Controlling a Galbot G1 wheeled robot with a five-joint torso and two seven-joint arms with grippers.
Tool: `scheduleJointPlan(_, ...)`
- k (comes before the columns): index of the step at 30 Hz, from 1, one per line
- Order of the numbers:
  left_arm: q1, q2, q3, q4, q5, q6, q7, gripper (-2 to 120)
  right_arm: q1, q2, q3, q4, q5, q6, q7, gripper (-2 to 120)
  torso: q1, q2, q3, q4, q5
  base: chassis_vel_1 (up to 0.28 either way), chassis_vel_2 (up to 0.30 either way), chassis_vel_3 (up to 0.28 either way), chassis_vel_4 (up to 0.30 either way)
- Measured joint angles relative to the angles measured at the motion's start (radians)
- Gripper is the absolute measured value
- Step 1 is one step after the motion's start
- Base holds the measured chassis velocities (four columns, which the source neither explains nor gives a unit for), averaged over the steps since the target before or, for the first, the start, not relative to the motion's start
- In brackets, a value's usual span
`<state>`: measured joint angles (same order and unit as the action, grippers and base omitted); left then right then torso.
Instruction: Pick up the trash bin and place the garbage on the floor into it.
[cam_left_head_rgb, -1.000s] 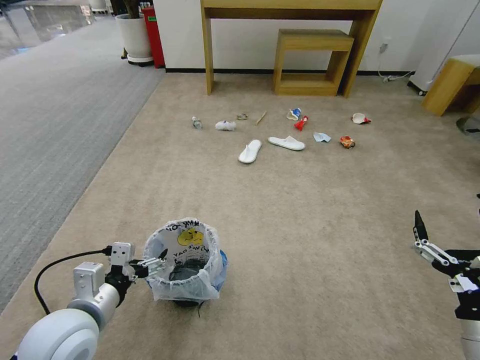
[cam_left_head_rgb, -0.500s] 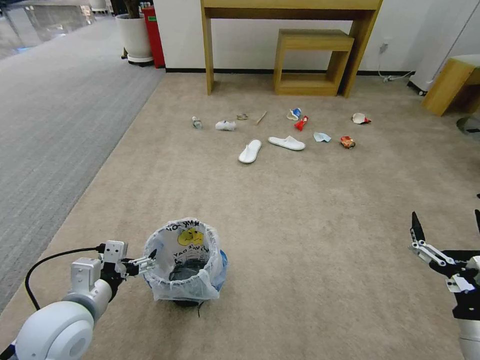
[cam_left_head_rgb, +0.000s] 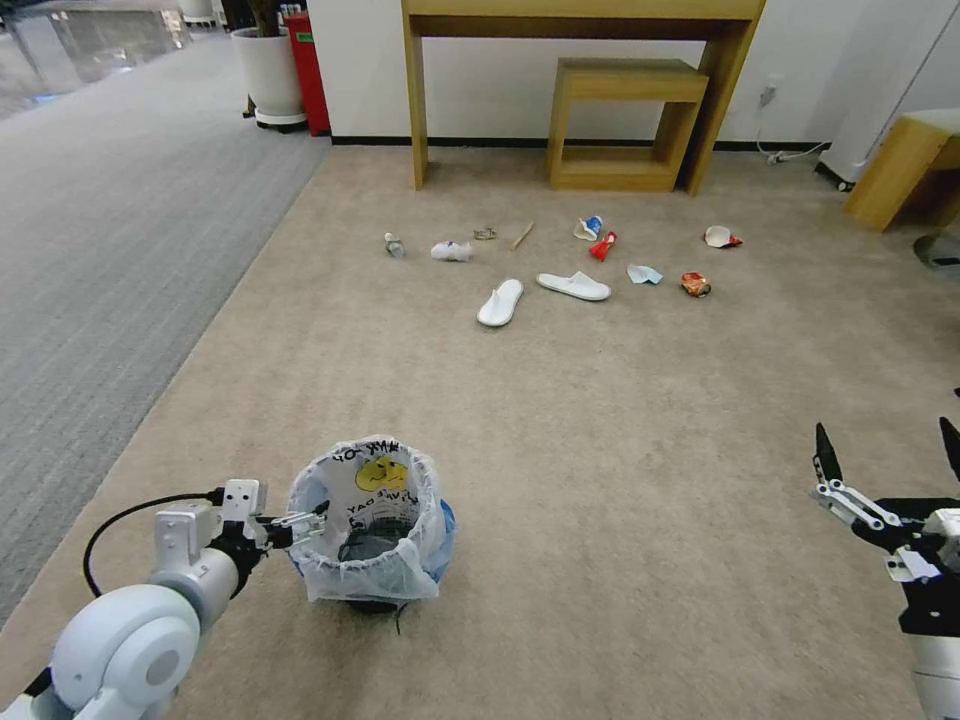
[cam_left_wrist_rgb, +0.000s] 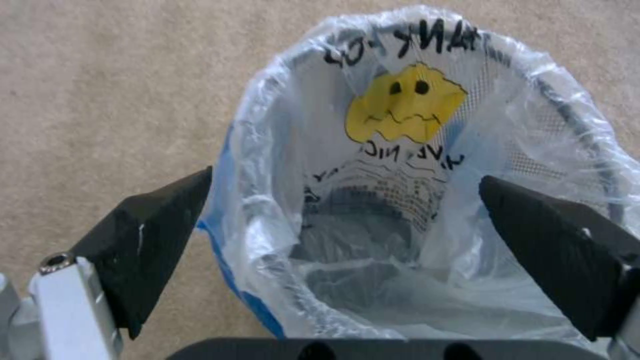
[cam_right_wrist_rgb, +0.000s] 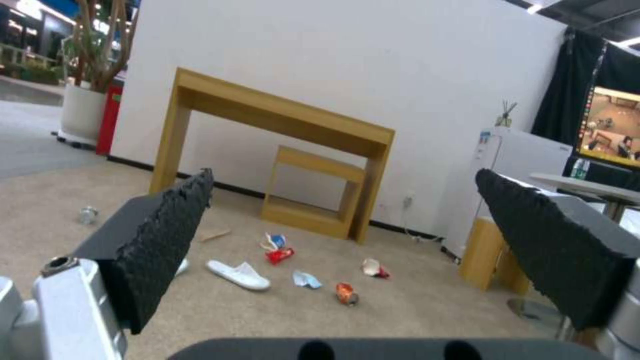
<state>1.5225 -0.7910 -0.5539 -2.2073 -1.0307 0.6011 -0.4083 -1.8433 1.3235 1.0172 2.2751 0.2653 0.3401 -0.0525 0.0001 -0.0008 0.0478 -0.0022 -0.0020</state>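
Change: since half a second ago my left gripper (cam_left_head_rgb: 310, 521) has crept a little toward the bin's rim; my right gripper (cam_left_head_rgb: 888, 455) sits a touch lower, and nothing on the carpet has shifted.
Left gripper: I see its jaws spread wide at the near left rim of the trash bin (cam_left_head_rgb: 372, 520); from the left wrist camera one finger (cam_left_wrist_rgb: 143, 240) is outside the wall over carpet, the other (cam_left_wrist_rgb: 567, 250) over the bag-lined opening, and I cannot tell whether either touches the plastic.
Right gripper: held high on my right over bare carpet, jaws wide apart, holding nothing.
Trash bin: upright on the floor (cam_left_head_rgb: 620, 420) close in front of me, blue wall showing under a crinkly bag with black print and a yellow patch.
Garbage: well beyond the bin, spread before the wooden table (cam_left_head_rgb: 580, 60) — two slippers (cam_left_head_rgb: 500, 301), a small bottle (cam_left_head_rgb: 394, 245), a crumpled wrapper (cam_left_head_rgb: 451, 250), a stick (cam_left_head_rgb: 521, 235), cups (cam_left_head_rgb: 590, 228), a mask (cam_left_head_rgb: 644, 273), an orange snack bag (cam_left_head_rgb: 694, 284).
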Motion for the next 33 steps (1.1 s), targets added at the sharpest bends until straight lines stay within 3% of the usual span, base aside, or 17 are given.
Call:
scheduleJointPlan(10,-0.041,-0.029,0.036,0.039,0.001,0.029,-0.005,100,0.012,-0.010,-0.017,-0.016,-0.007,-0.001,-0.004,100,0.000,0.000,0.000,0.0001,0.0000,0.000,0.000,0.000,0.000)
scheduleJointPlan(18,-0.094,-0.009,0.065,0.098,0.007,0.036,-0.005,100,0.014,0.001,-0.024,-0.020,-0.022,0.002,-0.010,100,0.000,0.000,0.000,0.0000,-0.0001,0.000,0.000,0.000,0.000)
scheduleJointPlan(27,-0.103,-0.006,0.059,0.110,0.026,0.036,-0.007,100,0.014,0.006,-0.024,-0.028,-0.025,0.012,-0.015,100,0.000,0.000,0.000,0.0000,0.0000,0.000,0.000,0.000,0.000)
scheduleJointPlan(33,-0.123,-0.047,0.068,0.147,0.036,0.039,-0.009,100,0.015,0.012,-0.032,-0.030,-0.033,0.016,-0.020,100,0.000,0.000,0.000,0.0001,-0.0001,0.000,0.000,0.000,0.000)
